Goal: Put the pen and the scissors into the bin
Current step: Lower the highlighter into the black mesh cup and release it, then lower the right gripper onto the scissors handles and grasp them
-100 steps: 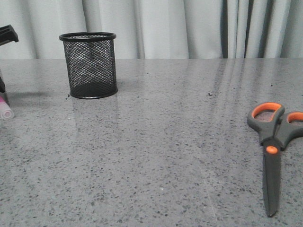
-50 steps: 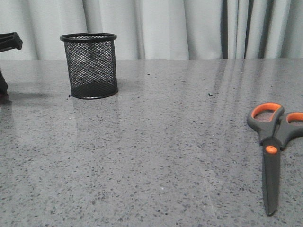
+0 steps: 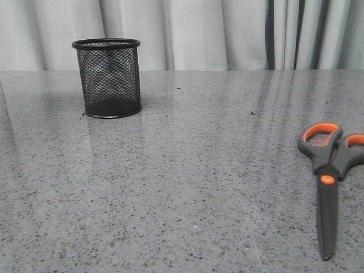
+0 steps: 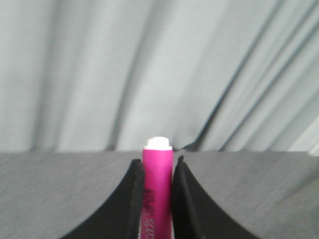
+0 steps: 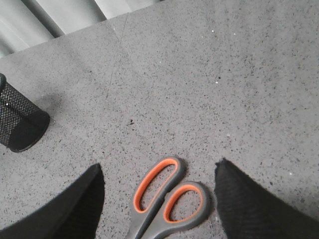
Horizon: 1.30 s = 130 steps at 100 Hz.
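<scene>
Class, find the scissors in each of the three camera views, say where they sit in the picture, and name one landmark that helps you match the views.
Front view: the scissors lie flat at the right edge, orange-lined handles away from the camera, blades pointing toward it.
Left wrist view: not in it.
Right wrist view: only the handles show, at the bottom middle, between the open right gripper fingers.
Shared landmark: the bin, far left in the front view, at the left edge in the right wrist view.

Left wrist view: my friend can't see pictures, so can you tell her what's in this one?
A bright pink pen with a white tip is pinched between the two black fingers of the left end effector. Behind it is a grey speckled table, and behind that pale grey curtains.
</scene>
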{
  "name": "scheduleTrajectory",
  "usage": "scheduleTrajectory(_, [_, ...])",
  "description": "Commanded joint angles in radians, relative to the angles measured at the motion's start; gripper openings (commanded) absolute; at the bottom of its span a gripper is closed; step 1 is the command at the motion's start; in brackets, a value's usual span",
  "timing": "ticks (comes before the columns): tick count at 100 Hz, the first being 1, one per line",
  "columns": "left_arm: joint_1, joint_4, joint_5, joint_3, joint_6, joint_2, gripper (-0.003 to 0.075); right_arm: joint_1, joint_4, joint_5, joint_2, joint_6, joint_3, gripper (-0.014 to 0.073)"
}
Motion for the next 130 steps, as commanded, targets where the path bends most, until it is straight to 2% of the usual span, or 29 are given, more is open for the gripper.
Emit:
scheduleTrajectory(1, [-0.050, -0.240, -0.014, -0.034, 0.228, 0.005, -0.0018, 0.001, 0.002, -0.085, 0.004, -0.003, -0.028, 0.0433])
scheduleTrajectory(11, [-0.090, -0.340, 0.000, -0.034, 0.289, 0.058, -0.0018, 0.001, 0.002, -0.073, 0.004, -0.003, -0.028, 0.0433])
scheduleTrajectory(33, [-0.116, -0.340, 0.119, -0.060, 0.402, 0.195, -0.0019, 0.001, 0.002, -0.070, 0.004, -0.003, -0.028, 0.0433])
scheduleTrajectory(65, [-0.116, -0.340, 0.124, -0.069, 0.472, 0.273, -0.0013, 0.001, 0.002, -0.070, 0.004, -0.003, -0.028, 0.0433])
scheduleTrajectory(71, [-0.116, -0.340, 0.130, -0.069, 0.472, 0.273, 0.0024, 0.001, 0.002, -0.070, 0.004, -0.003, -0.028, 0.0433])
scheduleTrajectory(75, [-0.116, -0.340, 0.132, -0.071, 0.472, 0.273, 0.0076, 0.001, 0.002, -0.070, 0.004, -0.003, -0.028, 0.0433])
scheduleTrajectory(91, [-0.103, -0.338, 0.189, -0.076, 0.472, 0.251, 0.0383, 0.001, 0.002, -0.061, 0.004, -0.012, -0.028, 0.0433])
scheduleTrajectory(95, [-0.104, -0.330, 0.194, -0.076, 0.472, 0.236, 0.0417, 0.001, 0.002, -0.047, 0.004, -0.013, -0.030, 0.0433])
scheduleTrajectory(103, [-0.100, -0.314, 0.192, -0.076, 0.472, 0.183, 0.0428, 0.001, 0.002, 0.006, 0.004, -0.030, -0.054, 0.0433])
scheduleTrajectory(114, [-0.094, -0.309, 0.186, -0.076, 0.472, 0.081, 0.0403, 0.022, 0.034, 0.081, 0.006, -0.064, -0.112, 0.0433])
scheduleTrajectory(130, [-0.096, -0.312, 0.194, -0.076, 0.462, -0.082, 0.0374, 0.126, 0.130, 0.264, 0.106, -0.099, -0.219, 0.0432])
